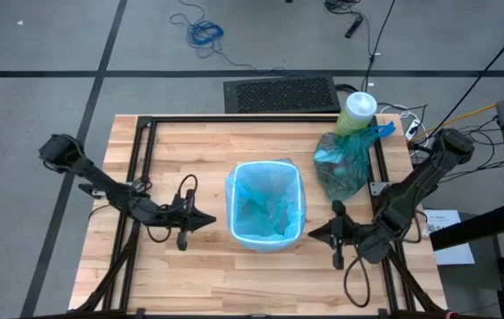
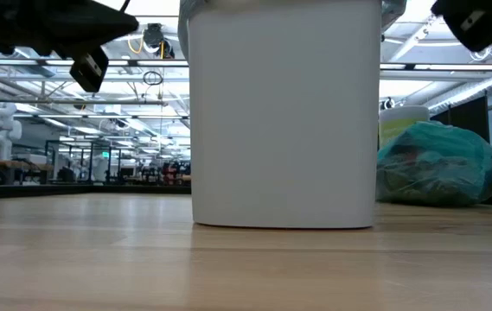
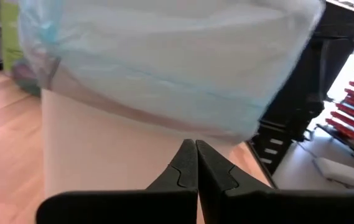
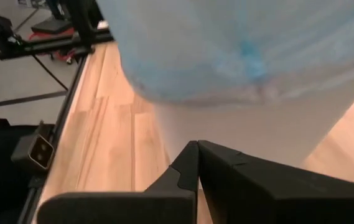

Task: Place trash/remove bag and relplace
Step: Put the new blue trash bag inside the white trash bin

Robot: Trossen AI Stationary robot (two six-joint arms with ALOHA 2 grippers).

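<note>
- bag (image 1: 345,164), the teal one, lies bunched and full on the far right of the table (image 1: 181,142), just beside the green canister (image 1: 356,112). i judge it was set there to keep it clear of the bin.
- bin (image 1: 267,206) stands mid-table with the pale blue liner (image 1: 278,190) already in it, its edge folded out over the rim; both wrist views show that overhang draped down the white wall.
- i see no loose trash on the table; i take it to be inside the teal bag, where brownish shapes show through the plastic in the low view.
- left gripper (image 1: 209,220) hangs just left of the bin, fingers pressed together, holding nothing.
- right gripper (image 1: 315,233) hangs just right of the bin, likewise pinched closed and empty.
- both point at the bin from opposite sides, and both are still moving, the right one faster.
- to me the job looks finished or nearly so; at most the liner rim may want smoothing.
</note>
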